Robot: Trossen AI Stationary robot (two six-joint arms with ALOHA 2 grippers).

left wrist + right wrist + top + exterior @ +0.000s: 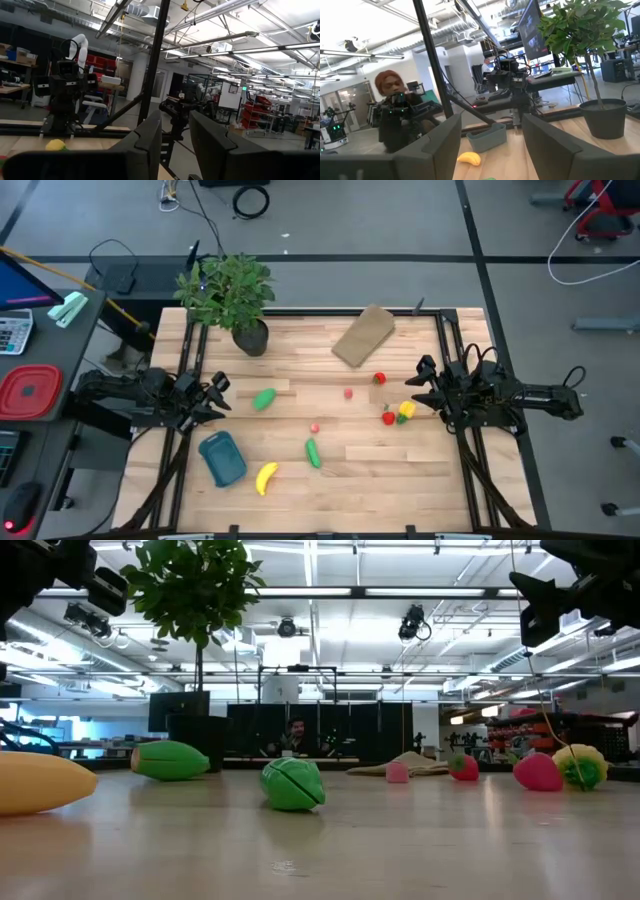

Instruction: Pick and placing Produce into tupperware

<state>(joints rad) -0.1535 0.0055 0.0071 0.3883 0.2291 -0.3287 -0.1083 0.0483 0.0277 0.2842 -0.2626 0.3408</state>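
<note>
High view, tub: we see the blue tupperware [222, 458] empty near the table's front left, with the yellow banana [266, 477] just beside it.
High view, produce: a green pod [313, 452] lies right of the banana; a green piece [264, 399] sits farther back; small red pieces [388, 418] and a yellow piece [406, 410] cluster toward the right.
High view, arms: the left gripper [215, 395] hovers at the left edge, the right gripper [420, 387] at the right edge, each with fingers spread and holding nothing.
High view, other: a potted plant [230, 295] and a tan block [364, 336] stand at the back.
Low view: we see the banana [40, 783] at the left, two green pieces [293, 784] mid-table, and red and yellow pieces [538, 771] at the right.
Left wrist view: its fingers [150, 142] stand apart, empty.
Right wrist view: its fingers [442, 142] are apart; the tupperware [485, 137] and banana [469, 158] lie between them, farther off.
</note>
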